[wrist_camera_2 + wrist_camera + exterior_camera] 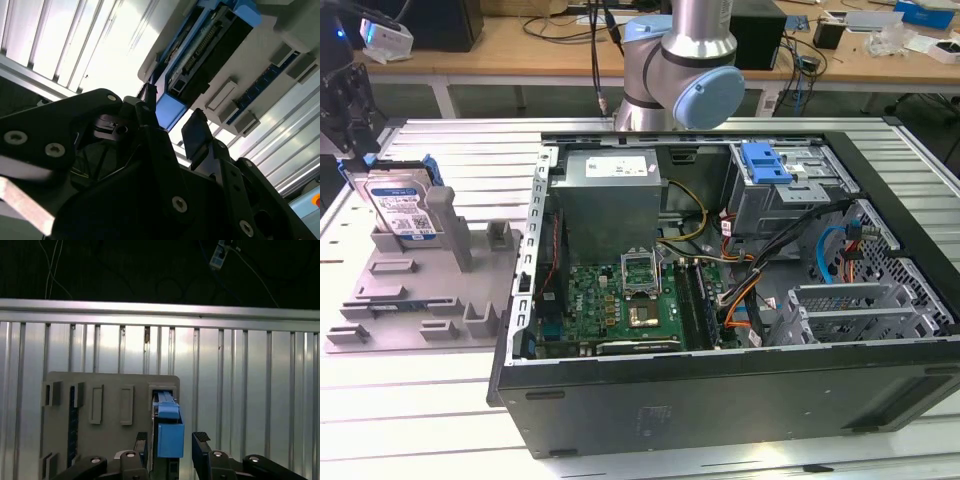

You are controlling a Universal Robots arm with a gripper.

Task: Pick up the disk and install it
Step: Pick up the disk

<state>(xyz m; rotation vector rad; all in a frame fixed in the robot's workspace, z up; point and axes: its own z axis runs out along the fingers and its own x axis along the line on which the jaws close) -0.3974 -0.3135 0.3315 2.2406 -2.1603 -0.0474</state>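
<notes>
A ribbed metal surface (410,420) carries an open computer case (720,330). At the exterior view's left is a grey fixture (395,300), where the disk (402,212) stands on edge in its slot. The gripper (171,440) hangs over it, jaws released, straddling the blue carrier without touching. This is the pick-up step, which likely calls for a square, centred squeeze on the carrier.

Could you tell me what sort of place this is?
Probably a robotics lab: an open computer case on a slotted metal table, the disk standing in a grey fixture, and cluttered wooden benches behind.
</notes>
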